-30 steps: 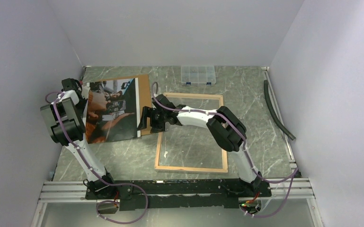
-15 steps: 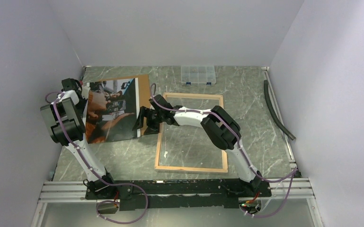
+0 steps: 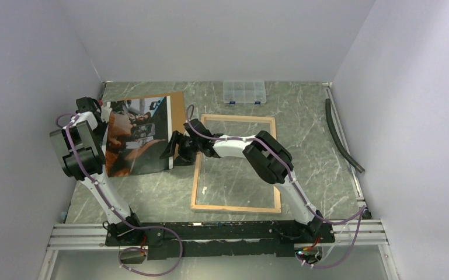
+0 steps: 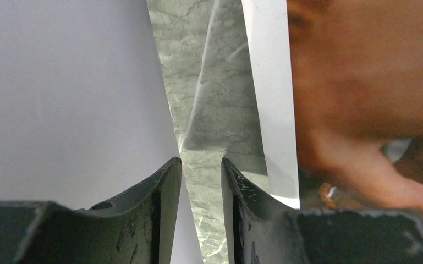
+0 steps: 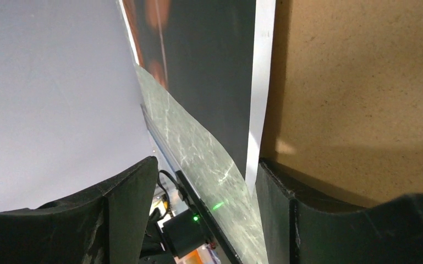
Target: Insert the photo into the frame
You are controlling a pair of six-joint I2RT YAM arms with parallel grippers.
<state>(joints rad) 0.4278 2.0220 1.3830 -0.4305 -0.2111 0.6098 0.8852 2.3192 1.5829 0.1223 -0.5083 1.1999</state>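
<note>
I am holding the right gripper [image 5: 206, 165] spread astride the right edge of the photo [image 3: 137, 137], to pinch it off the board [image 3: 178, 108] beside the frame [image 3: 197, 181], with the left gripper [image 4: 200, 165] hovering narrowly parted and empty.

arm: right gripper [image 3: 171, 149] | move: shifted left | now: over right edge of photo [image 3: 137, 137]

Odds and ends on the marbled table [image 3: 303, 116]
Clear compartment box [image 3: 244, 92] at twelve o'clock; black hose [image 3: 341, 137] at three; brown backing board [image 3: 178, 114] at ten.
</note>
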